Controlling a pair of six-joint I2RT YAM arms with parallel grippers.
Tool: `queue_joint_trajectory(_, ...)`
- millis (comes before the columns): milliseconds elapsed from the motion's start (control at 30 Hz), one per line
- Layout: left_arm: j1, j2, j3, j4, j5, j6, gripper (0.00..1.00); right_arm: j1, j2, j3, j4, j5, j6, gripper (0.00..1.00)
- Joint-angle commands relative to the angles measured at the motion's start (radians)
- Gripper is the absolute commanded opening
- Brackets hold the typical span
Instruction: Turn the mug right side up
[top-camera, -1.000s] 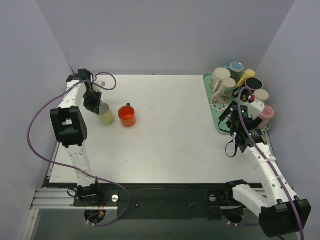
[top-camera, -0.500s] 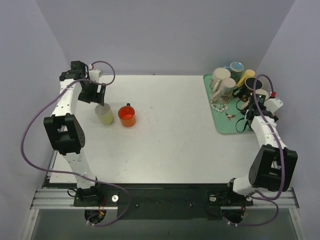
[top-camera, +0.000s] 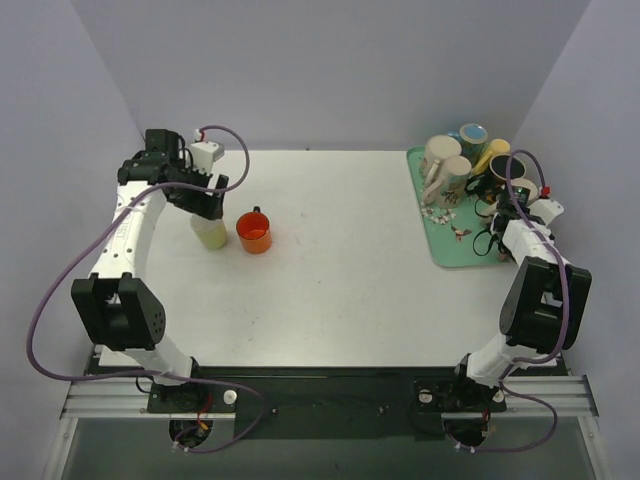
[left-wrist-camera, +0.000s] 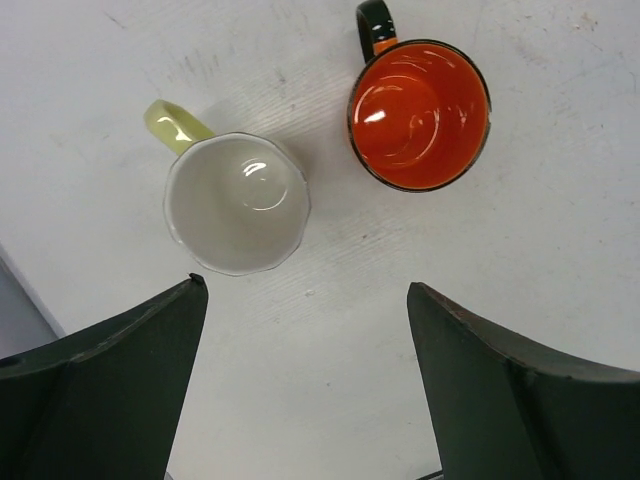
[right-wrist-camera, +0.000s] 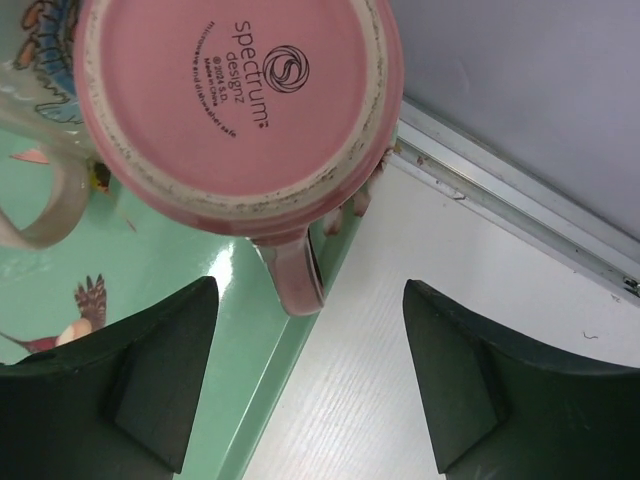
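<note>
A pink mug (right-wrist-camera: 235, 95) stands upside down on the green tray (right-wrist-camera: 150, 270), its base with printed lettering facing my right wrist camera. Its handle (right-wrist-camera: 295, 275) points toward my right gripper (right-wrist-camera: 310, 288), which is open just short of it and holds nothing. In the top view the right arm hides this mug. On the left, my left gripper (left-wrist-camera: 305, 285) hangs open above the table. Just beyond its fingertips a pale yellow mug (left-wrist-camera: 238, 205) stands upright beside an upright orange mug (left-wrist-camera: 420, 115). The top view shows the left gripper (top-camera: 200, 200) above the yellow mug (top-camera: 211, 236).
Several more mugs crowd the far end of the tray (top-camera: 447, 245). A patterned mug (right-wrist-camera: 30, 110) touches the pink one. The tray's right rim is close to the enclosure wall. The orange mug (top-camera: 254, 232) stands right of the yellow one.
My left gripper let go of the yellow mug and lifted clear of it. My right arm swung back to the tray's right edge over the pink mug, and its jaws narrowed somewhat.
</note>
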Motion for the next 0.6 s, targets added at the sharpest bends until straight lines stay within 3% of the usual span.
queue_joint_trajectory(0, -0.074, -0.081, -0.019, -0.003, 0.005, 0.005, 0.92, -0.018, 0.028, 0.038, -0.003, 0.053, -0.003, 0.67)
queue_joint_trajectory(200, -0.169, -0.161, -0.042, 0.0, -0.032, 0.008, 0.93, -0.047, 0.09, 0.07, 0.027, -0.041, -0.02, 0.55)
queue_joint_trajectory(333, -0.232, -0.189, -0.06, -0.021, -0.03, 0.009, 0.93, -0.056, 0.118, 0.079, 0.04, -0.036, -0.03, 0.54)
queue_joint_trajectory(400, -0.258, -0.192, -0.065, -0.026, -0.023, 0.011, 0.93, -0.067, 0.141, 0.092, 0.035, -0.059, -0.03, 0.41)
queue_joint_trajectory(433, -0.272, -0.192, -0.064, -0.031, -0.023, 0.017, 0.93, -0.069, 0.15, 0.098, 0.029, -0.065, -0.032, 0.27)
queue_joint_trajectory(467, -0.295, -0.186, -0.057, -0.035, -0.021, 0.02, 0.93, -0.072, 0.147, 0.101, 0.026, -0.067, -0.032, 0.2)
queue_joint_trajectory(500, -0.322, -0.183, -0.038, -0.057, -0.021, 0.026, 0.93, -0.075, 0.14, 0.093, 0.023, -0.071, -0.03, 0.02)
queue_joint_trajectory(567, -0.364, -0.175, -0.005, -0.086, -0.017, 0.035, 0.93, -0.078, 0.106, 0.076, 0.018, -0.067, -0.023, 0.0)
